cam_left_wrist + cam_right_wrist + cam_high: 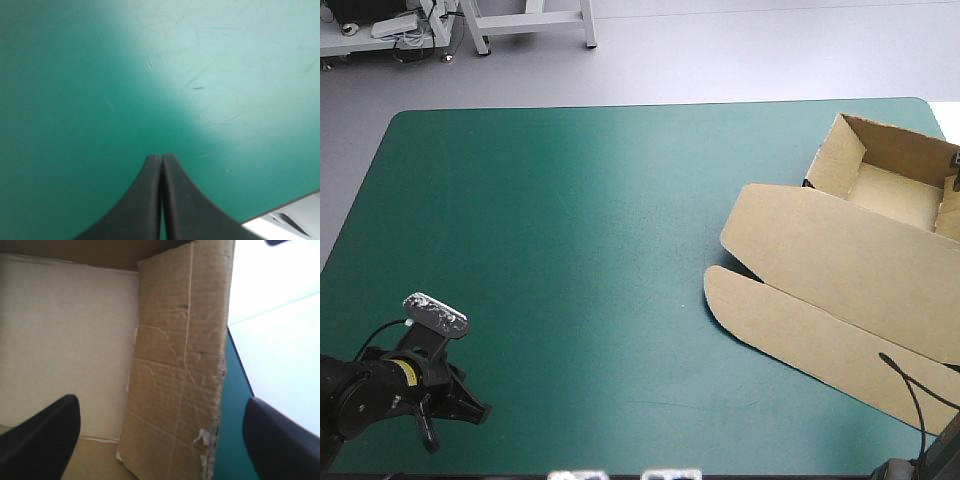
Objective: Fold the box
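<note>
High view: the box (820, 240) lies at the worktop's (570, 250) 2 o'clock corner. Tray (892, 190) walls are raised; lid (840, 300) lies flat toward 5 o'clock. The tray is empty.

Left wrist view: left gripper (161, 159) jaws clenched on nothing, over bare worktop, apparently parked clear.

Right wrist view: right gripper (161, 401) jaws released, straddling a tray wall (180, 365), probably to grip it.

A table (570, 200) with a teal-green cover and rounded far corners fills most of the high view. Beyond its far edge lies a pale grey floor (740, 60). White frame legs (588, 25) stand there, and farther left perhaps a low wheeled stand (370, 35). Light brightens the cover's middle.
</note>
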Available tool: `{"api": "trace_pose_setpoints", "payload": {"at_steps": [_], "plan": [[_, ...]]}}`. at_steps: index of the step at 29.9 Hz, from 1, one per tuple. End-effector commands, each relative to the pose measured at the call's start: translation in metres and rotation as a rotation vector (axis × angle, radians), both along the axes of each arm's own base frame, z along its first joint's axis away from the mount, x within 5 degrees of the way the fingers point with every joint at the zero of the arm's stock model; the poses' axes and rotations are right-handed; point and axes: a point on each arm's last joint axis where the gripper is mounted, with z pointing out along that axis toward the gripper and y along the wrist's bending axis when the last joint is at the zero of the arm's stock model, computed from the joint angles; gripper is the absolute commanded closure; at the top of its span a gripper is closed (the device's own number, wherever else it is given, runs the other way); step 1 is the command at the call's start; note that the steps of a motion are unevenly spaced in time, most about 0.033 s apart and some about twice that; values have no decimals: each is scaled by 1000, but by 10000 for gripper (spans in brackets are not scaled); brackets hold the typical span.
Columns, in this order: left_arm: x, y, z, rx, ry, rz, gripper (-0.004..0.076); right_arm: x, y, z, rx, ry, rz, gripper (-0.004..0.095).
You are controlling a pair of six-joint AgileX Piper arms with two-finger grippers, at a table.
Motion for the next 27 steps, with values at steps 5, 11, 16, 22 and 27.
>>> {"api": "trace_pose_setpoints", "payload": {"at_steps": [5, 11, 16, 22, 27], "plan": [[-3, 0, 5, -4, 15, 2, 732, -29, 35, 91, 44, -279, 60, 225], [-2, 0, 6, -7, 7, 2, 732, -54, 76, 144, 124, -517, 256, 819], [-2, 0, 6, -7, 7, 2, 733, -74, 113, 178, 165, -665, 401, 923], [-2, 0, 6, -7, 7, 2, 733, -94, 157, 199, 93, -687, 515, 923], [-2, 0, 6, -11, 7, 1, 733, -109, 197, 210, 81, -700, 627, 923]]}}
